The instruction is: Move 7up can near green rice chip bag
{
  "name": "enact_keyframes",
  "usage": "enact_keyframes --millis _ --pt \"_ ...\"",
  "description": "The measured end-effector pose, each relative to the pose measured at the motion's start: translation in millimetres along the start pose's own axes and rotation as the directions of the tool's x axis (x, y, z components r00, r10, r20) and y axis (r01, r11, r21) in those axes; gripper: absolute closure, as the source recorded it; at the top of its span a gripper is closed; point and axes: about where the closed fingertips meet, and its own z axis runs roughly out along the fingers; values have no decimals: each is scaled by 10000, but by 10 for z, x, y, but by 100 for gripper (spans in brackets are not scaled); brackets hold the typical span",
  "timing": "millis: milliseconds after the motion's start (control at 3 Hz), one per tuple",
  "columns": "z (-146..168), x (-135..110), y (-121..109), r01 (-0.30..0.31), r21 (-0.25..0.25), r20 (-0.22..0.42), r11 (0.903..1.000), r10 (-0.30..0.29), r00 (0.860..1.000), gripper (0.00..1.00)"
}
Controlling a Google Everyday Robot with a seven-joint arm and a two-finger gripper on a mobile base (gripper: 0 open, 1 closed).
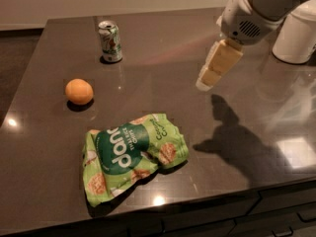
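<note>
The 7up can (110,41) stands upright at the far left of the dark counter, silver-white with green and red markings. The green rice chip bag (131,154) lies flat near the front edge, light green with a dark green round label. My gripper (213,72) hangs above the counter at the right of the middle, far to the right of the can and above and right of the bag. It holds nothing that I can see.
An orange (79,91) sits left of the middle, between the can and the bag. A white container (297,33) stands at the far right. The counter's front edge (207,209) runs along the bottom, with drawers below.
</note>
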Motion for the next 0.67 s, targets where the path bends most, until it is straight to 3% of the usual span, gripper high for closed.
enact_keyframes --millis 667 --pt "638 -821 -238 -305 -270 1090 9992 333 9935 0"
